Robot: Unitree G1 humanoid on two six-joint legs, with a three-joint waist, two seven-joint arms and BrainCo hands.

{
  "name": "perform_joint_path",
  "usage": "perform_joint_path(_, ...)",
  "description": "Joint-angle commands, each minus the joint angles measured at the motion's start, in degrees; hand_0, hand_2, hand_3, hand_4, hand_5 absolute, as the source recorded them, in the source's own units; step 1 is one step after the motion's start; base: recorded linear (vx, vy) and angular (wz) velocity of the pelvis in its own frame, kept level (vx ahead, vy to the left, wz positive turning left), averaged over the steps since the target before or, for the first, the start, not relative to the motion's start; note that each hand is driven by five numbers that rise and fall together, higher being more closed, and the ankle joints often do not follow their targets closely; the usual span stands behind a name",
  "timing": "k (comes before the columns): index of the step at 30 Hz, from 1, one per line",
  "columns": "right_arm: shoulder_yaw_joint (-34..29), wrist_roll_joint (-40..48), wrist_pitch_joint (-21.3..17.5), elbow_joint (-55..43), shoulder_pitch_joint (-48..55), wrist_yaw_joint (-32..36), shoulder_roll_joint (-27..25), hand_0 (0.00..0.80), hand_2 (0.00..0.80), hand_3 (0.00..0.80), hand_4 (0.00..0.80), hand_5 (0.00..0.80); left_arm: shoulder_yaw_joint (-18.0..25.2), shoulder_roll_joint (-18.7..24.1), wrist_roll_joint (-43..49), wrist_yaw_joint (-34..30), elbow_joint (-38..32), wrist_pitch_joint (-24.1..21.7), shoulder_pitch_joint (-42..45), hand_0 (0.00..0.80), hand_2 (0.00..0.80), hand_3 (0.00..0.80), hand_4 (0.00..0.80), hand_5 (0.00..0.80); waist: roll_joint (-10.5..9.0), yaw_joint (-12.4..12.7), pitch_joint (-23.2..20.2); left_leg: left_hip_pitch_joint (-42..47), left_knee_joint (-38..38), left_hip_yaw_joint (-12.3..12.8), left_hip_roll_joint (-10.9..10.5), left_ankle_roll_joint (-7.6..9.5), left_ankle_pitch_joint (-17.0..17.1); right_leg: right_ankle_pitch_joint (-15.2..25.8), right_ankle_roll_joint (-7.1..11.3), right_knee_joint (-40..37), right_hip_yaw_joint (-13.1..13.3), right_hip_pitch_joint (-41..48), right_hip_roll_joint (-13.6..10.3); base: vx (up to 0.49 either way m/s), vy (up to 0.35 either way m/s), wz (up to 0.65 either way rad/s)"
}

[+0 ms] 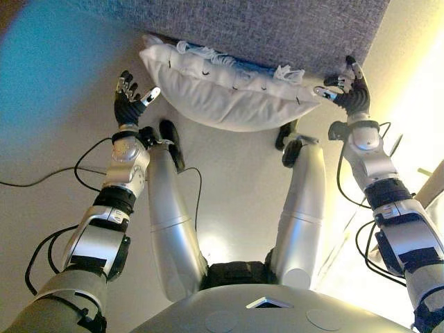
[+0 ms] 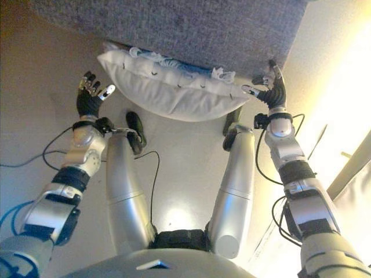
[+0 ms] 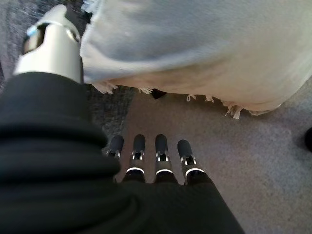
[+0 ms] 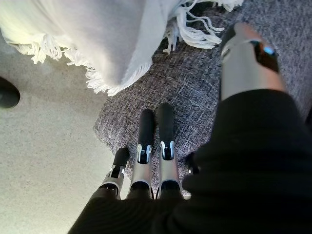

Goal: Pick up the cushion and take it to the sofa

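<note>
The white fringed cushion [image 1: 225, 94] rests against the grey sofa [image 1: 277, 31] edge. The left robot hand [image 1: 130, 98] and right robot hand [image 1: 349, 90] flank it, fingers spread apart, holding nothing.

Strong warm light pours in from the robot's right, washing the floor [image 1: 409, 111] there almost to white. A bright glare spot sits on the floor between the legs. The opposite side falls dim, with a blue tint in the left eye view's upper corner. The white cushion [image 1: 229, 94] catches soft light on top, its underside shaded. Close up, the cushion's surface blurs in the left wrist view.
</note>
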Motion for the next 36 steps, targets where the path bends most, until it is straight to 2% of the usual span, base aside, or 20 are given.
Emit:
perform_joint_path(1,1.4,1.4,4.2,6.7,2.5,3.0,0.7,0.0,0.0,0.0,0.0,0.0,1.1,2.1,-2.1,-1.9,1.4,-0.4,-1.5,0.0,0.0,0.0,0.0,0.0,0.49,1.7,0.0,-2.2,-3.5,0.3,0.0,1.41,4.1,-2.2,-0.3,5.7,2.0,-0.9,-0.3,0.014,0.013,0.07)
perform_joint_path(6,-0.1,3.6,2.9,8.1,3.8,2.3,0.3,0.0,0.0,0.0,0.0,0.0,1.5,3.6,-3.0,-2.0,3.5,0.5,-3.5,0.0,0.0,0.0,0.0,0.0,0.03,1.1,0.0,-2.8,-2.8,0.2,0.2,1.51,4.0,-2.1,-0.22,6.1,2.0,-1.4,-0.2,0.024,0.035,0.05)
perform_joint_path(12,-4.8,8.3,-0.9,8.2,8.0,0.2,0.9,0.0,0.0,0.0,0.0,0.0,2.3,4.4,-3.0,-2.8,4.2,-1.9,-3.2,0.0,0.0,0.0,0.0,0.0,-0.28,-0.1,0.0,-2.1,-3.3,0.7,0.7,1.51,3.6,-1.5,-0.11,4.5,2.0,-0.6,0.6,0.008,0.053,-0.06)
perform_joint_path(19,-6.9,4.5,-2.1,11.3,12.8,1.9,1.3,0.0,0.0,0.0,0.0,0.0,3.2,4.8,-2.8,-3.0,4.4,-3.7,-2.8,0.0,0.0,0.0,0.0,0.0,-0.8,-1.1,0.0,-0.4,-4.9,1.3,1.2,1.28,3.2,-0.8,0.13,1.7,1.7,1.3,1.5,-0.005,0.021,0.01)
perform_joint_path(22,-5.1,-1.2,-2.5,13.7,14.1,3.0,1.7,0.0,0.0,0.0,0.0,0.0,3.1,5.1,-3.2,-3.1,5.2,-3.8,-3.9,0.0,0.0,0.0,0.0,0.0,-0.8,-1.6,0.0,0.2,-6.5,1.5,1.1,1.19,3.6,-0.3,0.12,0.1,2.0,2.0,2.1,-0.02,0.006,-0.05)
perform_joint_path(29,-0.1,-4.5,-4.3,16.4,12.4,1.6,2.9,0.0,0.0,0.0,0.0,0.0,1.3,4.0,-5.5,-4.5,8.1,-4.6,-6.6,0.0,0.0,0.0,0.0,0.0,-0.28,-2.3,0.0,2.3,-9.8,2.5,0.6,0.81,4.4,1.1,0.38,-4.2,2.3,4.0,2.8,-0.018,0.022,-0.02)
perform_joint_path(36,2.8,-3.2,-0.7,14.8,8.3,-2.3,4.5,0.0,0.0,0.0,0.0,0.0,0.2,2.9,-6.5,-5.1,9.6,-5.0,-8.5,0.0,0.0,0.0,0.0,0.0,-0.1,-2.9,0.0,4.5,-13.6,3.6,0.7,-0.04,5.2,3.2,0.98,-10.2,1.9,6.5,2.8,-0.013,0.041,-0.03)
